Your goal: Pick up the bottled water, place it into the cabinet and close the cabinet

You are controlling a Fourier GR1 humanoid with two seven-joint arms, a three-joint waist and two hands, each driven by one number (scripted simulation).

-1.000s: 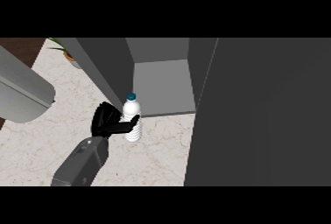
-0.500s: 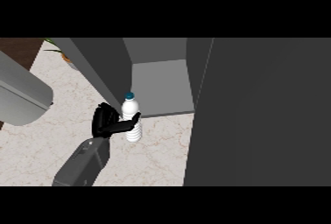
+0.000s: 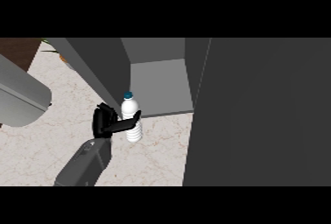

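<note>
Counter (image 3: 161, 153) here is a pale stone-look top with thin brownish veins, flat and matte. The cabinet (image 3: 161, 83) sits on it – a plain grey box, hard edges, open at the front with a lighter grey floor inside. A big dark grey panel (image 3: 258, 113) fills the right side, and a fat rounded grey shape (image 3: 19, 98) crowds the left edge.

The bottled water (image 3: 131, 114) is upright – whitish ribbed plastic, teal cap – just outside the opening at its left front corner. The left hand (image 3: 103, 123) has its fingers curled round it from the left. Can't tell if the bottle is touching the counter.
</note>
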